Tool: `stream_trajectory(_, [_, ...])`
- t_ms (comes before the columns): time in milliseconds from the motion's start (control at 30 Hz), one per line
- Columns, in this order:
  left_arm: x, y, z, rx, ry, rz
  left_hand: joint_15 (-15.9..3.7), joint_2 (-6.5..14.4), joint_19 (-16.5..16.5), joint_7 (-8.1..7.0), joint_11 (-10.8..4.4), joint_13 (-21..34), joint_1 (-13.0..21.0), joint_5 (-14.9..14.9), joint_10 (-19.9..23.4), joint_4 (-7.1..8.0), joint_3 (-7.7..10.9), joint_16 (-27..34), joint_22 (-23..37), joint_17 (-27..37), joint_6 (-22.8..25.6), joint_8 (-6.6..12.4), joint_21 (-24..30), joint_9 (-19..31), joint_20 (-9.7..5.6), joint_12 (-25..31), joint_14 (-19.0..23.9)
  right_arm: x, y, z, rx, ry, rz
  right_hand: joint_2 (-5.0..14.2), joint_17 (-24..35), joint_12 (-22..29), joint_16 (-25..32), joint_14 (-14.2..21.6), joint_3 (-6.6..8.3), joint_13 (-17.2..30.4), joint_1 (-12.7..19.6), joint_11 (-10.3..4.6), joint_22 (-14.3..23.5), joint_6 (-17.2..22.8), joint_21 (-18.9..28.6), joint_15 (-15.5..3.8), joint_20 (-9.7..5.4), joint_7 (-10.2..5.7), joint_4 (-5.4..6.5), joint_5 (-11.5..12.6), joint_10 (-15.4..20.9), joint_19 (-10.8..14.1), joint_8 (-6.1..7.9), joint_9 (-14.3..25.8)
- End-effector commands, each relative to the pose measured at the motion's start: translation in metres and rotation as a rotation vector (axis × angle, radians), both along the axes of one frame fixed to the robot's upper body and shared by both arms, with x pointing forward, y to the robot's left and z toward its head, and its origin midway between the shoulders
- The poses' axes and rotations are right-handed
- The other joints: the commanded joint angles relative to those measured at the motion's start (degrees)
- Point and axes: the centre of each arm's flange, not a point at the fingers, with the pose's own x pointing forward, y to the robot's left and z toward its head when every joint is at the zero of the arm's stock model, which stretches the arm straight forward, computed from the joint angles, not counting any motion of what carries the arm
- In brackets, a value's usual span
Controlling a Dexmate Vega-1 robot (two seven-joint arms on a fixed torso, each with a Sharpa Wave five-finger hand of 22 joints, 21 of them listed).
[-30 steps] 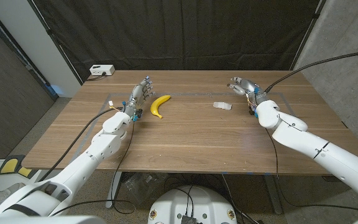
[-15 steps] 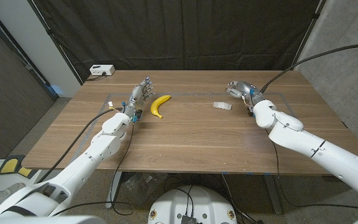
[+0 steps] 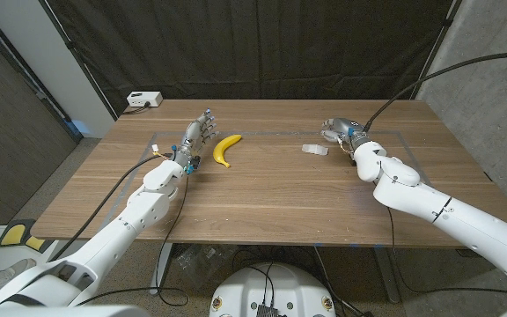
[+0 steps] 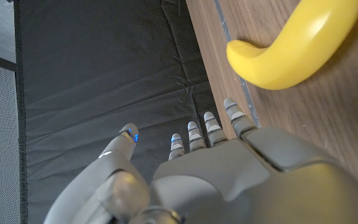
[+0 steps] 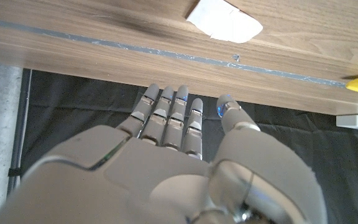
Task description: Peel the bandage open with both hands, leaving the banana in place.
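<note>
Now the bandage point(image 3: 315, 150) lies flat on the wooden table point(image 3: 262, 198), a small white packet toward the far side, just inside a thin tape line point(image 3: 280, 134) that marks a rectangle on the tabletop. The right hand point(image 3: 341, 130) is near it, a little beyond and to its right, and is not touching it. From the right wrist camera that hand point(image 5: 166, 162) holds nothing; its fingers point(image 5: 178, 115) are partly bent and lie close side by side, the thumb set a little apart, with the bandage point(image 5: 224, 22) beyond the fingertips.

The banana point(image 3: 225, 148) lies well to the left of the bandage. The left hand point(image 3: 196, 138) stands just beside the banana on its left, fingers pointing toward the far edge, without touching it. In the left wrist view the hand point(image 4: 229, 174) is empty, its fingers point(image 4: 211, 129) extended and close together, thumb held apart, with the banana point(image 4: 294, 46) next to them.

A small white box point(image 3: 143, 99) sits at the table's far left corner.
</note>
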Motion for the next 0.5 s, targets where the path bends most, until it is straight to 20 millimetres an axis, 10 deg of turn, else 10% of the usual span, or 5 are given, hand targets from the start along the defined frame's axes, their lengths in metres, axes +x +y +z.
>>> stream_trajectory(33, [0.0005, -0.0001, 0.0009, 0.0, 0.0, -0.001, 0.0, 0.1, 0.1, -0.06, -0.15, 0.2, -0.3, -0.1, 0.5, 0.05, -0.4, 0.3, 0.2, 0.2, 0.3, -0.11, 0.4, 0.2, 0.42, 0.1, 0.3, -0.0014, 0.0099, -0.0008, -0.124, -0.024, -0.128, -1.63, -0.1, 0.2, 0.3, 2.3, -0.08, 0.1, 5.4, -1.12, 0.2, 1.4, 0.9, -5.18, -0.16, -0.73, -0.85, -1.3, 1.9, 2.1, -0.34, 0.1])
stream_trajectory(300, [0.0015, -0.0002, 0.0005, 0.0, 0.006, -0.003, -0.01, 0.1, 0.1, -0.14, -0.1, 0.2, -0.4, -0.1, 0.6, 0.11, -0.45, 0.3, 0.2, 0.2, 0.4, -0.15, 0.4, 0.1, 0.45, 0.1, 0.4, 0.0007, 0.0173, -0.0027, -0.225, -0.016, -0.194, -4.71, 0.4, 1.7, 1.2, 7.6, -2.28, 0.0, 17.2, -4.72, 0.2, 12.6, 2.6, -8.82, -1.1, -3.99, -0.1, -3.9, 10.1, 5.2, 1.67, 0.1])
stream_trajectory(500, [0.0024, 0.0001, 0.0, -0.001, 0.007, -0.002, -0.05, 0.1, 0.1, -0.14, -0.01, 0.2, -0.4, -0.1, 0.6, 0.14, -0.48, 0.2, 0.2, 0.2, 0.5, -0.16, 0.4, 0.1, 0.44, 0.1, 0.5, 0.0036, 0.0186, -0.0037, -0.244, 0.013, -0.214, -4.68, 0.6, 1.9, 1.3, 8.0, -2.7, 0.0, 17.9, -4.72, 0.2, 13.7, 2.8, -9.01, -1.24, -4.05, 0.11, -4.0, 11.2, 5.4, 1.73, 0.1])
